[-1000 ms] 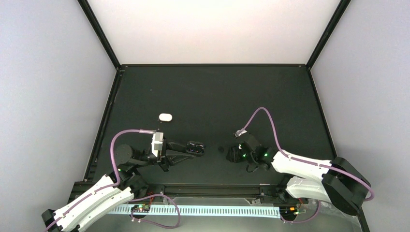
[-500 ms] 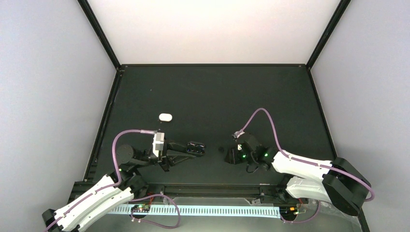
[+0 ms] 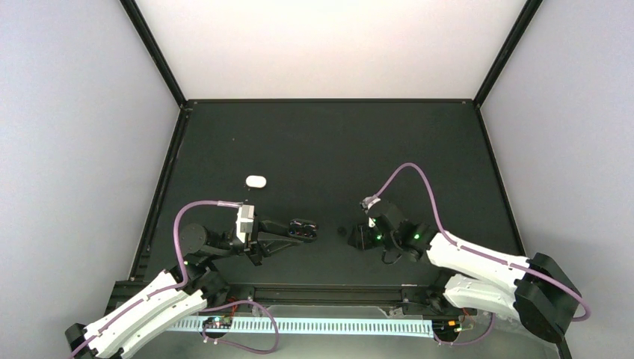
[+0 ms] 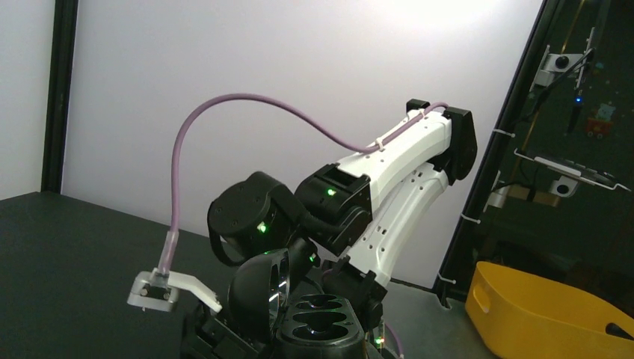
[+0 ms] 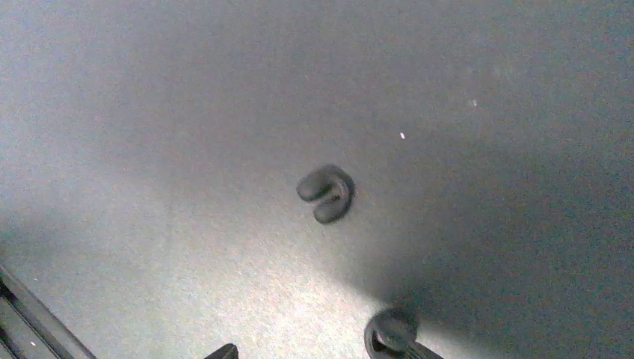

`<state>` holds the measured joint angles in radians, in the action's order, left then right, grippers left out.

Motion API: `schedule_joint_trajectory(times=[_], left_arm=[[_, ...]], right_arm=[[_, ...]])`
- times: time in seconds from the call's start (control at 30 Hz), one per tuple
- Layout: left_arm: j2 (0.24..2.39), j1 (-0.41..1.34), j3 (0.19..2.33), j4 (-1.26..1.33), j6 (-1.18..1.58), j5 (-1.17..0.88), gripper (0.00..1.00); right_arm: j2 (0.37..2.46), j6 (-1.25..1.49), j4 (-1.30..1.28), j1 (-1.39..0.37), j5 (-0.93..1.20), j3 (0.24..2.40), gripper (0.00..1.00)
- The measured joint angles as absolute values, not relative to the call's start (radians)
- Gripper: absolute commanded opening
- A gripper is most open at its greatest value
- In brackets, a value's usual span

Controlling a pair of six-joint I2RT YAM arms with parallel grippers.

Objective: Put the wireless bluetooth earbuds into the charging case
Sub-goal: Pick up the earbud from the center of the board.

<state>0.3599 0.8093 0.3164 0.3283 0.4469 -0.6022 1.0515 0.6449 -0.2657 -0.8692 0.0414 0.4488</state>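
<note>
My left gripper (image 3: 297, 229) is shut on the open black charging case (image 3: 304, 225) and holds it over the table, left of centre. In the left wrist view the case's lid (image 4: 258, 295) stands up and its two wells (image 4: 323, 320) are empty. A black earbud (image 3: 342, 231) lies on the table between the case and my right gripper (image 3: 357, 236), which is open. In the right wrist view this C-shaped bud (image 5: 327, 193) lies ahead of the fingers. A second dark rounded bud (image 5: 389, 333) sits against one fingertip (image 5: 224, 350) side's opposite finger. No white earbuds are clearly made out.
A closed white oval case (image 3: 256, 181) lies on the table behind the left gripper. A tiny white speck (image 3: 234, 138) lies further back on the left. A black frame rail (image 3: 329, 100) edges the mat. A yellow bin (image 4: 538, 314) stands off the table.
My right arm has shifted a little to the right. My left arm and the case have not moved.
</note>
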Motion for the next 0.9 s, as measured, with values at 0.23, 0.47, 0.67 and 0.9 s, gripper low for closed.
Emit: schedule_joint_trajectory(times=[0.23,0.47,0.67,0.9], left_arm=[[0.360,0.809,0.316,0.328,0.447,-0.601,0.02],[0.360,0.809,0.316,0.326,0.447,-0.601,0.02],[0.360,0.809,0.316,0.315,0.445,-0.594,0.02],[0.360,0.809,0.316,0.308,0.444,-0.590,0.02]], right_arm=[[1.097,0.612,-0.280,-0.883,0.028,0.530,0.49],[1.183,0.600,-0.277,-0.899,0.030,0.546,0.42],[1.220,0.599,-0.278,-0.902,0.029,0.546,0.40],[1.238,0.599,-0.277,-0.903,0.025,0.546,0.38]])
